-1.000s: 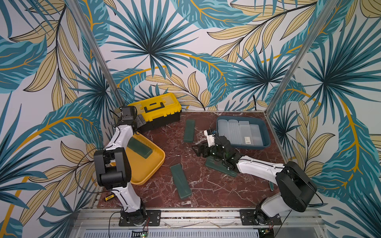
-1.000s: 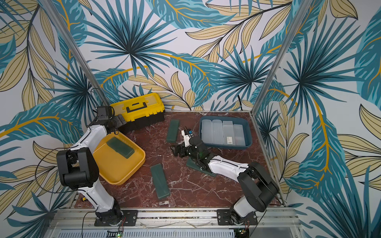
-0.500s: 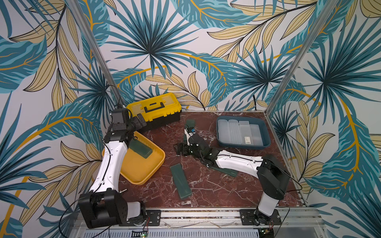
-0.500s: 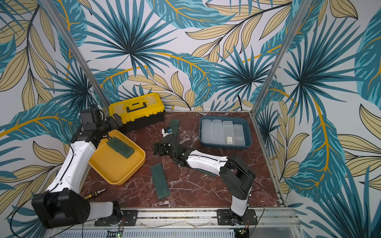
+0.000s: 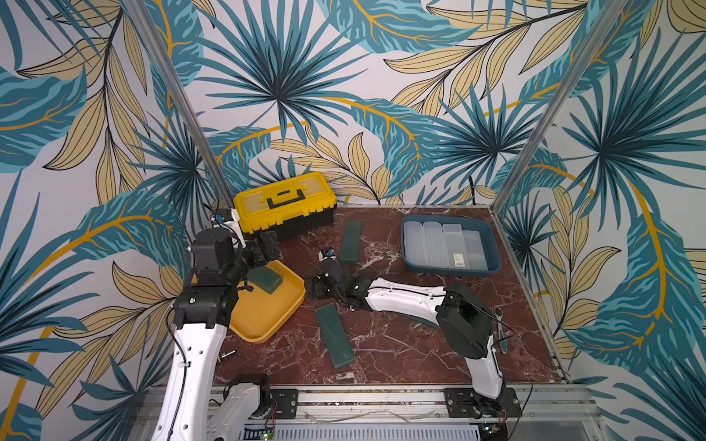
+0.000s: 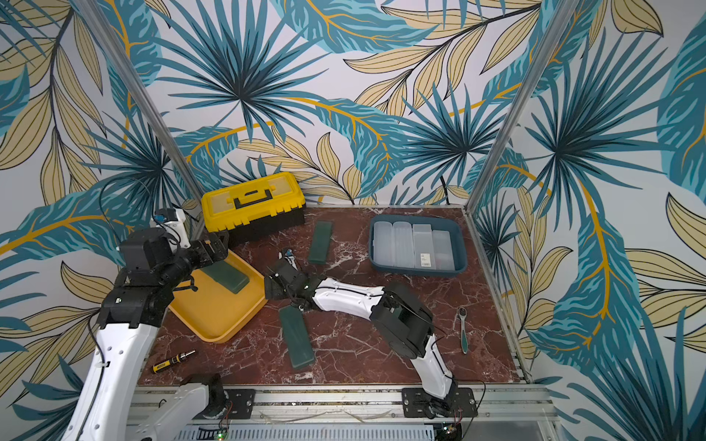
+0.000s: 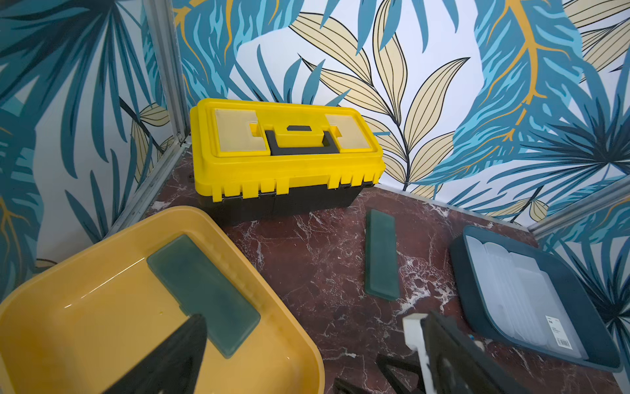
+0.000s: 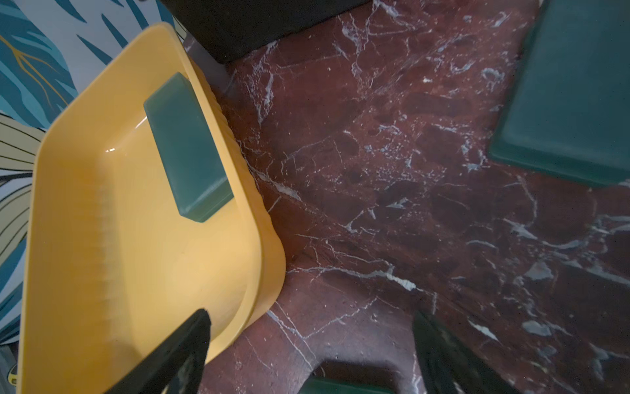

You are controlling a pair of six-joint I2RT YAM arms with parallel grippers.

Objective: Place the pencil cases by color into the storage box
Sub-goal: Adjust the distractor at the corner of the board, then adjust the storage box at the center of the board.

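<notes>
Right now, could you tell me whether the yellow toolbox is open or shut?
Shut. The yellow toolbox has its lid seated flush on the black base, handle folded flat.

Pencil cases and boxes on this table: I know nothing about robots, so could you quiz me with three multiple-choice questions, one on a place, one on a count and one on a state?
1. Where do the frosted white cases lie?
A. in the blue bin
B. loose on the tabletop
C. in a gripper

2. How many dark green cases does the yellow tray hold?
A. none
B. one
C. three

3. The lid of the yellow toolbox is
A. shut
B. propped open
C. taken off

Answers:
1 A: they sit side by side inside the bin.
2 B: a single green case lies in the tray.
3 A: the lid sits flat on the box, with its handle folded down.
</notes>
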